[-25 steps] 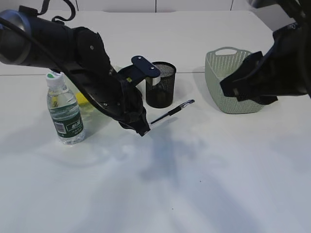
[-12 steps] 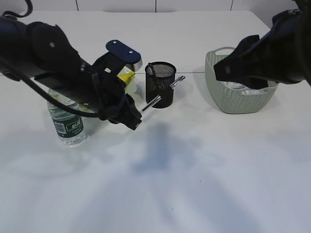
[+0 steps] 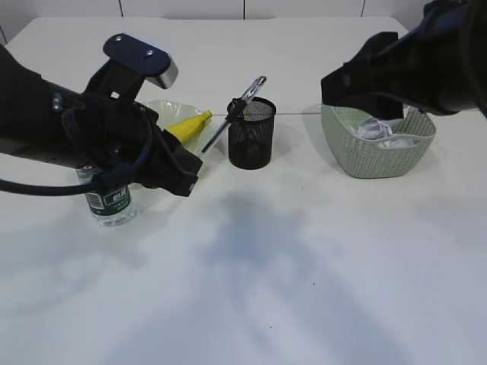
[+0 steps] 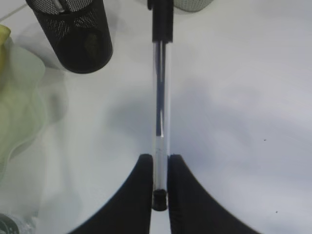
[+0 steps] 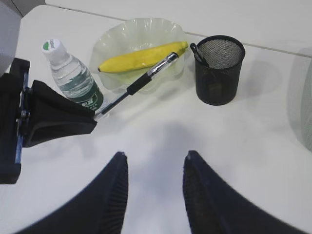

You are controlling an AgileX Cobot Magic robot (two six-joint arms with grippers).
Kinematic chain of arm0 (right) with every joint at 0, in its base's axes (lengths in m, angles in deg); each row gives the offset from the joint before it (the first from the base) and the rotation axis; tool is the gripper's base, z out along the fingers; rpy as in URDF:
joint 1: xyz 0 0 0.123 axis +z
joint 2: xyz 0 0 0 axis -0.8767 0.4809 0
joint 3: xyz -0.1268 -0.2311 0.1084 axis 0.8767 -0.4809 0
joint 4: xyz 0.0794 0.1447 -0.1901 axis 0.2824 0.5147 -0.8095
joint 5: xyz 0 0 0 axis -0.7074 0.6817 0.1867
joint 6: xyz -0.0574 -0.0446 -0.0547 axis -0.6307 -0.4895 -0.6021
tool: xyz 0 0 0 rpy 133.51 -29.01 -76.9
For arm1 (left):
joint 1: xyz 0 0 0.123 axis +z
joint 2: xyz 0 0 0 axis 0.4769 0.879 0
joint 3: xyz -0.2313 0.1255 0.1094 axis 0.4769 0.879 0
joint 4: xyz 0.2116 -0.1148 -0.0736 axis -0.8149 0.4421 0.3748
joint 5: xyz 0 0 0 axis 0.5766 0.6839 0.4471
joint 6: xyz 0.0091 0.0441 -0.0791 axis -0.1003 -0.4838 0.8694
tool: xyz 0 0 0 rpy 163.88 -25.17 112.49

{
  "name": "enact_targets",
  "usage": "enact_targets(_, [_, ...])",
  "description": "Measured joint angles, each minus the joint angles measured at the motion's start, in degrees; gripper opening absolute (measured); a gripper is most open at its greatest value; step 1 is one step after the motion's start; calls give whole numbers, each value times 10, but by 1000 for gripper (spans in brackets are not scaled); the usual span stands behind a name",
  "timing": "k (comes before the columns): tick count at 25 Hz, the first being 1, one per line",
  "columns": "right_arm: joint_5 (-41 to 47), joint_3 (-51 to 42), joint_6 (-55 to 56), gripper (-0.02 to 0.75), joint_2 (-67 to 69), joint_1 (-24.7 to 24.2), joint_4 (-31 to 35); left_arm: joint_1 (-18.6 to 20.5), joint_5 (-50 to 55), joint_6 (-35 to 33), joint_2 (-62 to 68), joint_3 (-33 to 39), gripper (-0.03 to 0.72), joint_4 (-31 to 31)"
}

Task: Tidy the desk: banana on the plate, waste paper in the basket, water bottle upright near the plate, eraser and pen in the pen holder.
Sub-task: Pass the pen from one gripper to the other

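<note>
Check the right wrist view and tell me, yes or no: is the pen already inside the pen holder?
No. The pen is pinched at one end by the left gripper and juts out over the plate, left of the pen holder.

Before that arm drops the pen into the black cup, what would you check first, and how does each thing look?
1. Pen clamped between the left gripper jaws at its end: ok.
2. Pen holder upright with its mouth open: ok.
3. Pen over the holder's mouth: not ok; in the right wrist view it hangs over the plate.
4. Pen pointing downward: not ok, it slants upward.
5. Right gripper clear of the holder: ok, open and empty.
6. Water bottle beside the left arm: upright, ok.
</note>
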Motion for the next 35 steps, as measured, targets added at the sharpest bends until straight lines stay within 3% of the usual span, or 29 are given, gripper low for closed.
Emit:
enact_targets(12, [-53, 0, -24, 366, 3, 0, 64, -68, -88, 0, -29, 31, 32, 32])
enact_targets(35, [-247, 0, -25, 374, 126, 0, 202, -73, -176, 0, -29, 31, 32, 47])
